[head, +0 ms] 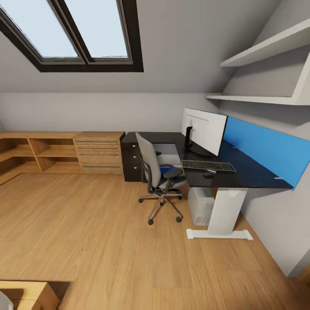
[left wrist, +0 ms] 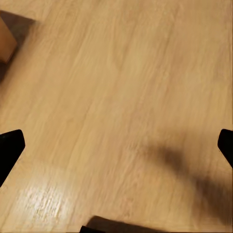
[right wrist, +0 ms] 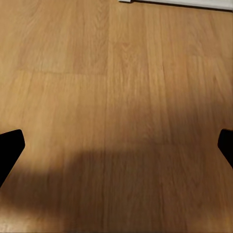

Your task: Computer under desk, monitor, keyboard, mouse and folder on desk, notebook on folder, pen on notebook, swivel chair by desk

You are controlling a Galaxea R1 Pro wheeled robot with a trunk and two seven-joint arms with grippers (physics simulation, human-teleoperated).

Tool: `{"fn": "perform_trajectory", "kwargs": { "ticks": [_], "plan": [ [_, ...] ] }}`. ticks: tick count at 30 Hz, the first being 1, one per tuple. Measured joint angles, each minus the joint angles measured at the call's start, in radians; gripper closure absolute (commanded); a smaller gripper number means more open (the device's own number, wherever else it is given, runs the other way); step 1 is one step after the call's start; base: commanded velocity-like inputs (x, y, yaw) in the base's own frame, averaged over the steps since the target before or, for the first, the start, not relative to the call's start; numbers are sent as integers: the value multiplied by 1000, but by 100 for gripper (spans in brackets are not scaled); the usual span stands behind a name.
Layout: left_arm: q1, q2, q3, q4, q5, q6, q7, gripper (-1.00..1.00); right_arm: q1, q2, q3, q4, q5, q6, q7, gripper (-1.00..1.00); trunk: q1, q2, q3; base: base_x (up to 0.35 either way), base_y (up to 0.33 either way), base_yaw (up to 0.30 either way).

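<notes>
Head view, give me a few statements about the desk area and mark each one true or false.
1. The monitor stands on the desk. True.
2. The keyboard lies on the floor. False: it lies on the desk, in front of the monitor.
3. The computer sits under the desk. True.
4. The swivel chair is tipped over. False: it stands upright beside the desk.
5. The folder is on the desk. False: a blue patch shows on the chair seat.
</notes>
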Motion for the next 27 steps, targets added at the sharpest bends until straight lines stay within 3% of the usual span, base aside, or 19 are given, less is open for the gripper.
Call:
{"fn": "perform_trajectory", "kwargs": {
  "ticks": [4, 6, 9, 18, 27],
  "plan": [
    [0, -2, 0, 1, 5, -86, 40, -100, 0, 0, 0, -1, 0, 0, 0, -100, 15, -28, -13, 0, 0, 0],
    [1, -10, -2, 1, 4, -118, 137, -100, 0, 0, -1, -2, -1, 0, -1, -100, 23, -42, -19, 0, 0, 0],
    [1, -18, -6, 1, 0, -127, 208, -100, 0, 0, -1, -2, -1, 0, -1, -100, 35, -63, -28, 0, 0, 0],
    [1, -36, -11, 2, -5, -127, 249, -100, 0, 1, 0, -2, 0, 0, 1, -100, 69, -126, -56, 0, 0, 0],
    [1, -47, -12, 16, -4, -126, 251, -100, 0, 1, 0, -1, 0, 0, 0, -100, 104, -189, -85, 0, 210, 0]
  ]
}}
